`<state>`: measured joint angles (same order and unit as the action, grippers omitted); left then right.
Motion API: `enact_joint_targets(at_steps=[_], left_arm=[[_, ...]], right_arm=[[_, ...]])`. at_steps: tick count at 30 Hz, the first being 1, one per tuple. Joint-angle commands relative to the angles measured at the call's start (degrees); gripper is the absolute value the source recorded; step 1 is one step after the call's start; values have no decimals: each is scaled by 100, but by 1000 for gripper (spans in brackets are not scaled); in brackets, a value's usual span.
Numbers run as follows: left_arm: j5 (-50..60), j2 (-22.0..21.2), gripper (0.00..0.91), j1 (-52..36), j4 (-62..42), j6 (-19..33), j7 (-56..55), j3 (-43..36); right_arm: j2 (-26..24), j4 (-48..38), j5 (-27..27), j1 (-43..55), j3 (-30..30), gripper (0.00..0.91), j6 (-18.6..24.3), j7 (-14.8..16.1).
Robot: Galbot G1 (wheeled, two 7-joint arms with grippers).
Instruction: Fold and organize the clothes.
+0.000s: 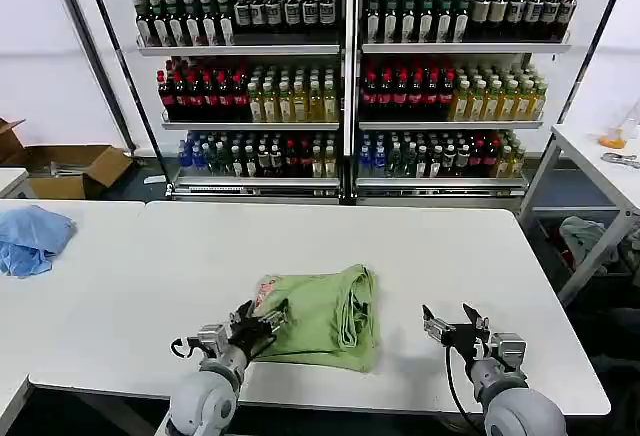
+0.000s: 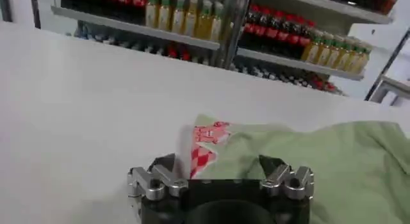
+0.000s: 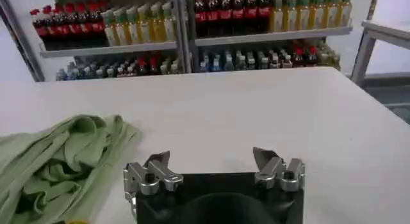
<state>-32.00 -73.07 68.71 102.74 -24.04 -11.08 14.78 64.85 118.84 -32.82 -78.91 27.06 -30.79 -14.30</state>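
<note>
The clothes are one light green shirt (image 1: pixel 325 316), folded into a rough bundle near the front middle of the white table (image 1: pixel 200 256). Its red-and-white print (image 2: pixel 206 142) shows at the bundle's left end. My left gripper (image 1: pixel 262 320) is open at that left edge, its fingers straddling the fabric by the print (image 2: pixel 218 162). My right gripper (image 1: pixel 449 320) is open over bare table to the right of the shirt, holding nothing (image 3: pixel 211 160). The shirt's right folds (image 3: pixel 61 158) lie apart from it.
A light blue cloth (image 1: pixel 32 238) lies at the table's far left. Shelves of bottles (image 1: pixel 350 76) stand behind the table. A cardboard box (image 1: pixel 70 168) sits on the floor at left, and another table (image 1: pixel 600 161) stands at right.
</note>
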Motion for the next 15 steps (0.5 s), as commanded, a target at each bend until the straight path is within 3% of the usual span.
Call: enact_joint_targets(at_steps=[1, 15], left_arm=[[54, -56, 30, 90, -85, 58, 34, -77], [-1680, -86, 20, 60, 132, 191, 284, 527]], right_arm=[[6, -15, 0, 20, -16, 907, 3, -4], [37, -51, 5, 67, -76, 907, 17, -32]])
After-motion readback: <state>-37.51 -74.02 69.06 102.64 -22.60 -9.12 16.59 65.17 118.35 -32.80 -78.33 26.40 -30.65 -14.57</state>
